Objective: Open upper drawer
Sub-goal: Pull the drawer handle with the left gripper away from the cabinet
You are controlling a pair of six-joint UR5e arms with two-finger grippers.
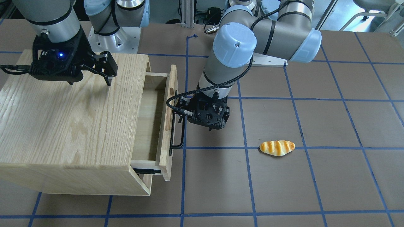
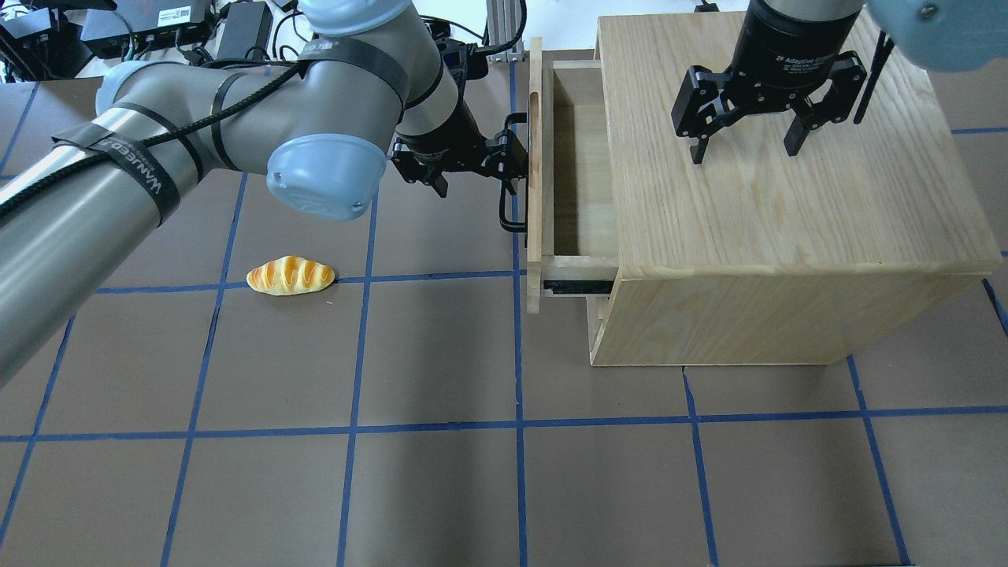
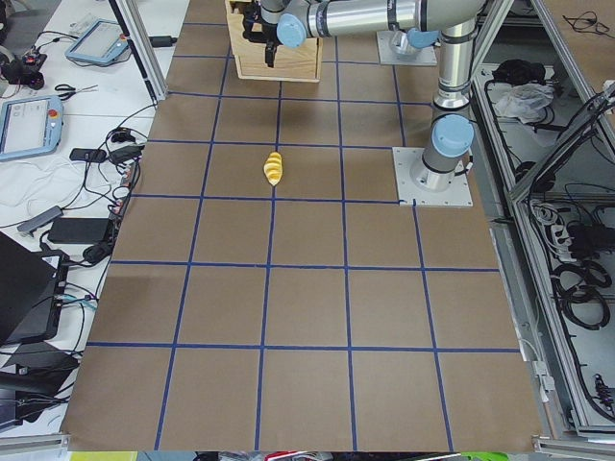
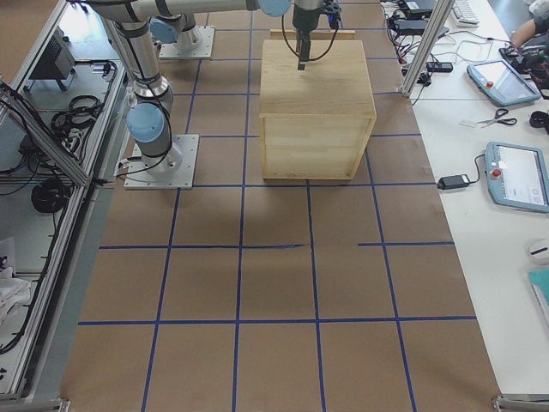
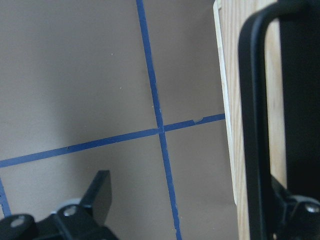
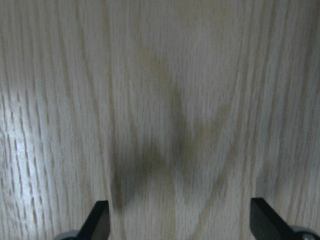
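The drawer (image 2: 535, 206) stands partway out of the wooden cabinet (image 2: 787, 213) at its top level. The front panel is well clear of the cabinet face, the bare wooden inside shows from above, and a black slide rail (image 2: 579, 287) is visible along the near side. The front panel carries a long slot (image 1: 169, 110) and a black bar handle (image 5: 251, 125). The left pincer (image 2: 476, 175) is at that handle with its fingers spread wide, so it is open. In the left wrist view one finger (image 5: 97, 192) hangs free over the table (image 2: 441, 354). The other is a dark block right beside the bar, against the panel; whether it presses on the bar I cannot tell. The right pincer (image 2: 745, 150) points down at the cabinet top, back from the drawer opening, and it is also open, its two tips far apart in the right wrist view with only wood grain between them. It holds nothing, and whether the tips touch the wood is not clear. A bread roll (image 2: 290, 276) lies on the brown table by a blue tape line, well apart from the cabinet and on the left arm's side
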